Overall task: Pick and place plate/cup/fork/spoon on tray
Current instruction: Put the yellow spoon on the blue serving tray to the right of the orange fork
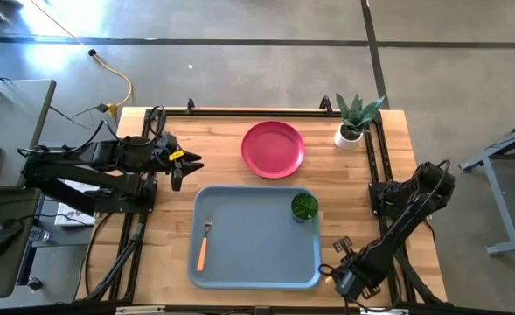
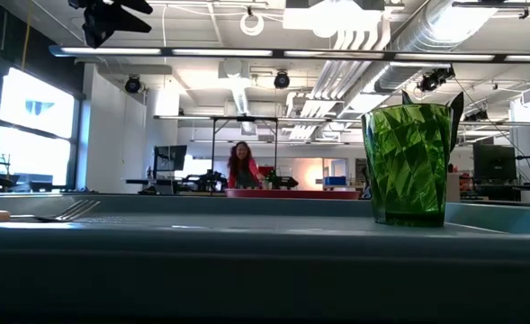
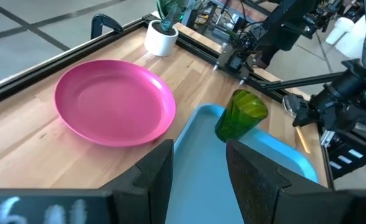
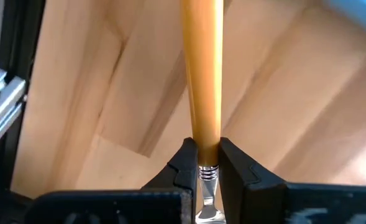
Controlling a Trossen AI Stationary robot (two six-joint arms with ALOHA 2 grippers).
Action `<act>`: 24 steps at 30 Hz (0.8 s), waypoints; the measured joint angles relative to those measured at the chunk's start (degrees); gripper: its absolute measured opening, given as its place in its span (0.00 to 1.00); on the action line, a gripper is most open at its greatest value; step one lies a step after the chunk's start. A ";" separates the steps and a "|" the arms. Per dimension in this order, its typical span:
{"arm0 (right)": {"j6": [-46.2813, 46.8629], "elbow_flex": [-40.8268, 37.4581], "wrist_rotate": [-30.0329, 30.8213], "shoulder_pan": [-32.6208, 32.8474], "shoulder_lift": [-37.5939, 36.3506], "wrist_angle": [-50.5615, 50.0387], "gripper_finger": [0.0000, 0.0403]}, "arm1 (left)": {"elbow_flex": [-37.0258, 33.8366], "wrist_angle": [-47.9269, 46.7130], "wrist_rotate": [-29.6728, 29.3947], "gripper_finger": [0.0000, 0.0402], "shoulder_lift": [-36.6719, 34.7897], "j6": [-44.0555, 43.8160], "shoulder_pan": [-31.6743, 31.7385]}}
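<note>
The grey-blue tray (image 1: 255, 262) lies on the table's near middle. On it rest the fork (image 1: 203, 245), at its left, and the green cup (image 1: 304, 206), upright in its far right corner. The pink plate (image 1: 273, 149) sits flat on the wood beyond the tray. Past the tray's near right corner, my right gripper (image 1: 340, 278) points down, shut on the spoon (image 3: 299, 134). My left gripper (image 1: 183, 166) hovers open over the table's left side, with nothing between its fingers (image 3: 151, 177). My right gripper pinches the spoon between its two fingers (image 4: 186, 163) where the orange-tan handle meets the ribbed metal neck (image 4: 206, 163). The fingers come from above and lie across the spoon. The handle (image 4: 202, 74) sticks out from the hold over the bare wood.
A white pot with a green plant (image 1: 351, 131) stands at the far right corner. A black frame (image 1: 375, 157) runs along the table's edges. Bare wood shows between the tray and the right edge. A person (image 2: 242, 166) stands far back in the room.
</note>
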 joint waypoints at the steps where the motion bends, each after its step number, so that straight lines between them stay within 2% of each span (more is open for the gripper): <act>1: 0.46 0.88 0.59 0.00 0.00 -0.99 0.05 | 0.00 -0.01 0.01 0.35 0.00 -0.51 0.00; 9: 0.67 9.26 6.78 -0.76 -0.07 -8.28 0.05 | 0.00 -0.04 0.00 0.35 0.00 -2.11 0.00; 12: -1.17 13.29 11.21 -1.75 -0.09 -12.14 0.05 | 0.00 -0.08 0.00 0.35 0.00 -2.07 0.00; 16: -5.48 18.62 17.53 -4.29 -0.11 -16.70 0.05 | 0.00 -0.42 -0.71 0.35 0.00 -2.11 0.00; 20: -11.88 22.87 20.46 -8.43 -0.13 -18.18 0.05 | 0.00 -2.30 -1.07 0.35 -0.02 -3.38 0.00; 24: -22.19 26.02 22.96 -12.97 -0.13 -18.03 0.05 | 0.00 -5.59 -1.07 0.35 -0.02 -4.99 0.00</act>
